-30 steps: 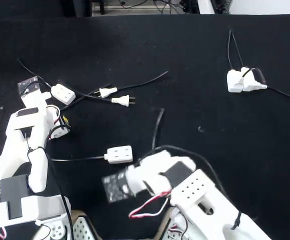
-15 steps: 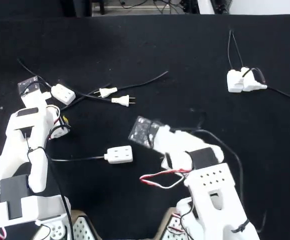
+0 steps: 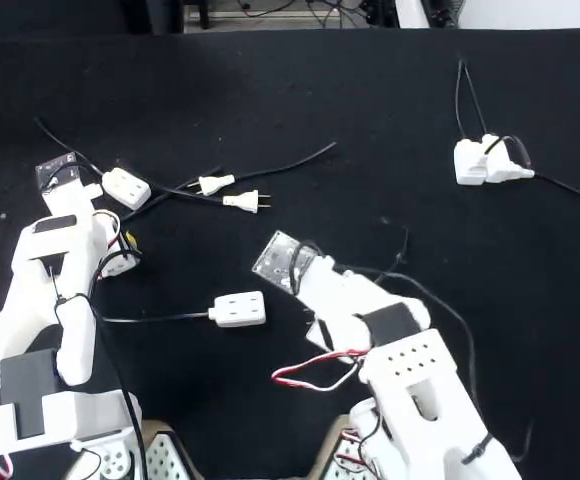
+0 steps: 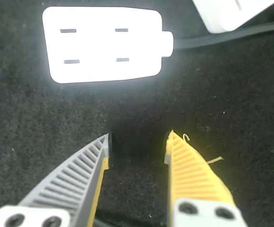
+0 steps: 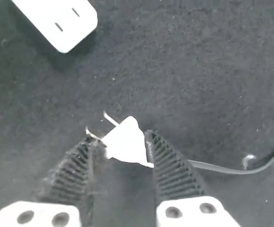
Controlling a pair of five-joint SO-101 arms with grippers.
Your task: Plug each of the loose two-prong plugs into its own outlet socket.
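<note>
Right gripper (image 5: 123, 149): clamping a white two-prong plug (image 5: 124, 142) by its two sides, the prongs pointing away from the wrist
Held cord (image 5: 222, 168): running off from the plug's back end, lying loose over the black cloth (image 3: 420, 90)
Middle outlet block (image 3: 238, 308): lying flat near the right gripper, on the left arm's side of it, slots facing up
Left gripper (image 4: 137, 146): fingers standing narrowly apart and holding nothing, hanging low over the cloth
Left outlet block (image 4: 104, 45): lying flat just ahead of the left gripper's fingertips, four slots facing up, its cord leaving from one end
First loose plug (image 3: 213, 184): resting on the cloth just beyond the left outlet block, among crossing black cords
Second loose plug (image 3: 245, 201): lying just beside the first, prongs pointing toward the table's right
Far outlet block (image 3: 470, 160): sitting well apart at the far right, a seated plug (image 3: 508, 168) pressing against its side
</note>
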